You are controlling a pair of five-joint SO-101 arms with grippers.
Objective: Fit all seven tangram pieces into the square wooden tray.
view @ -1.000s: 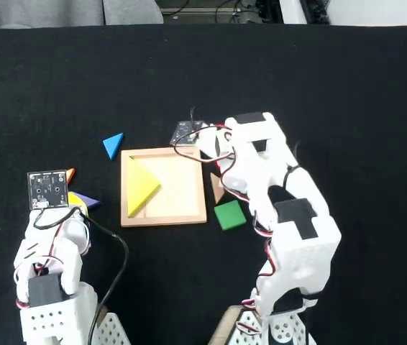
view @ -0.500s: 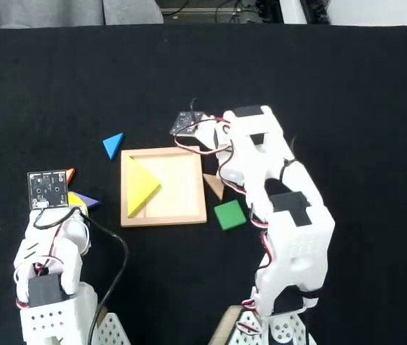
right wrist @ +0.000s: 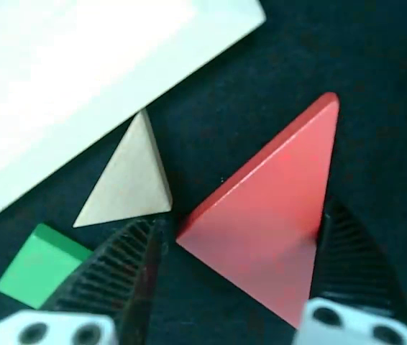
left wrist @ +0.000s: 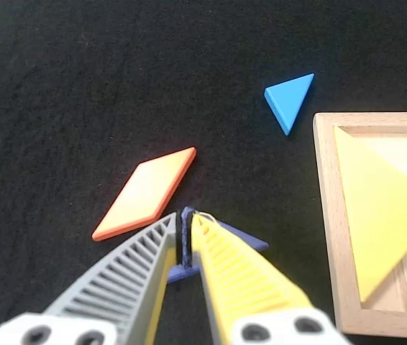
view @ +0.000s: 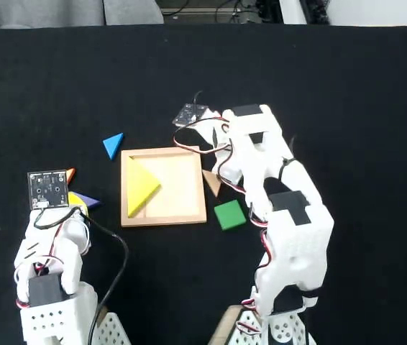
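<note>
Red wood – the large red triangle (right wrist: 268, 230) lies flat on the black table (view: 347, 86), directly between the fingers of the right gripper (right wrist: 243, 221). The jaws are spread, one on each side of the piece. One finger sits at a long edge, and the other looks just short of a corner. I judge it not yet pinched.

Step in hand, as I read it: grasp the red triangle for the wooden tray (view: 164, 219).
- The piece has no parallel sides, so an edge-against-corner pinch may squirt it sideways. It would be better to turn the wrist until each pad meets a flat edge.
- Get low to the cloth and close slowly, watching for the piece twisting.

Edges and room:
- The tan triangle (right wrist: 128, 183) is just beside one finger, and the green square (right wrist: 38, 262) is a little further out on that same side. Closing could nudge the tan one.
- The tray wall stands ahead of the fingertips, beyond the tan triangle – the lift must clear it.
- The yellow triangle (view: 142, 183) fills the tray's side away from this gripper. The nearer part is bare wood.

The left gripper (left wrist: 187, 215) has its fingers pressed together above the dark blue piece (left wrist: 250, 246). The orange parallelogram (left wrist: 146, 190) is just beside its tips, the light blue triangle (left wrist: 290, 99) is further ahead, and it is well apart from the right arm.
</note>
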